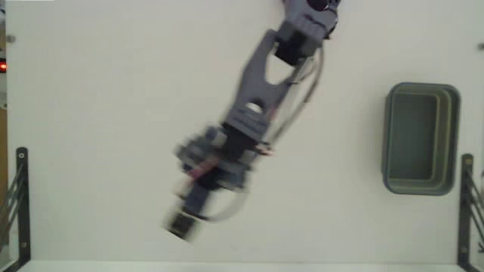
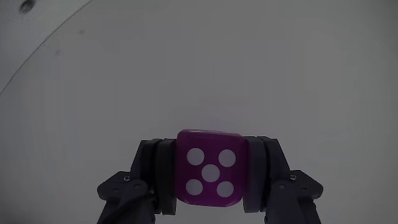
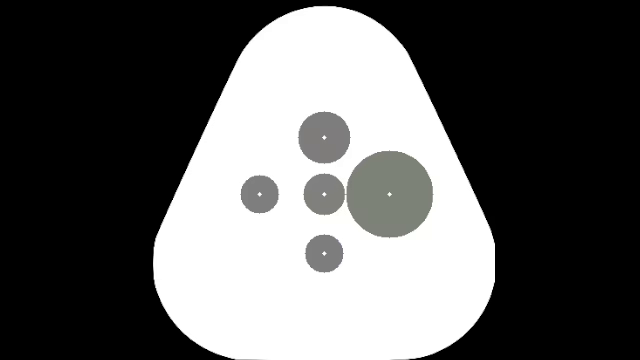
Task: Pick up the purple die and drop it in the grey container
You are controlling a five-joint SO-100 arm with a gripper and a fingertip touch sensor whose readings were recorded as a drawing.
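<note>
White table (image 1: 98, 98) fills the fixed view; arm (image 1: 261, 83) comes in from the top edge & stretches diagonally down-left, its lower end motion-blurred. Grey container (image 1: 420, 138) sits well apart on the right side of that view, upright, nothing visible inside; black brackets (image 1: 21, 204) at both lower corners. Gripper (image 2: 210, 171) in wrist view is closed snug onto the purple die (image 2: 210, 168); jaws press its left & right sides; five-pip face points at the cam; die isn't visible in the fixed view; only plain pale surface behind it.
</note>
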